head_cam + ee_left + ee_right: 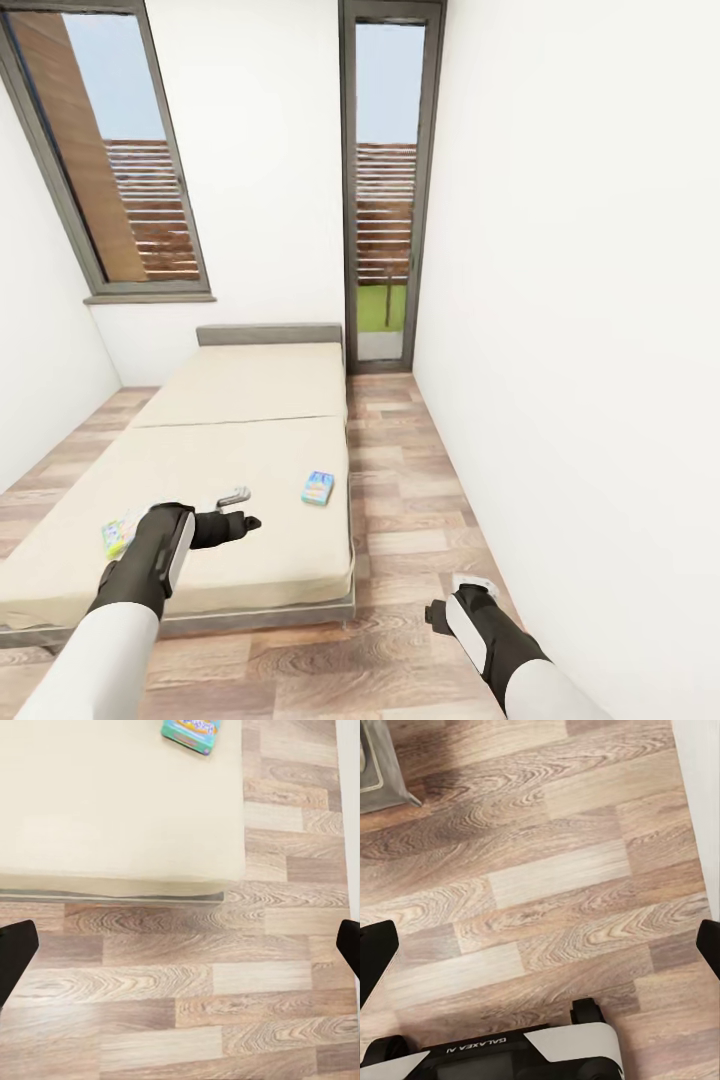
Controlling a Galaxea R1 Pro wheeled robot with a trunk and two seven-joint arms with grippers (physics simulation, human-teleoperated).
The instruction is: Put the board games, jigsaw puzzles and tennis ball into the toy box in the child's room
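Left tool (pixel 240 523) open over floor by bed's foot

The low bed with a plain beige mattress and dark grey frame (pixel 240 450) runs lengthwise from the near foreground toward twelve o'clock, its head end against the far white wall. On the mattress, a small flat blue card game box (pixel 318 488) lies near the bed's three o'clock edge, toward the foot. A second flat green-and-yellow game box (pixel 118 535) lies at about nine o'clock from it, partly behind the left arm. The left black two-fingered gripper (pixel 243 508) hangs over the floor just short of the bed's foot. The wood-plank floor (pixel 400 520) runs along the bed's three o'clock side up to the plain white side wall (pixel 580 300). The right black gripper (pixel 436 616) hangs over that floor, at about five o'clock from the blue box. A tall grey-framed glass door (pixel 385 190) stands at twelve o'clock beyond the floor strip; a slanted grey-framed window (pixel 110 150) sits at ten o'clock above the bed's head end.
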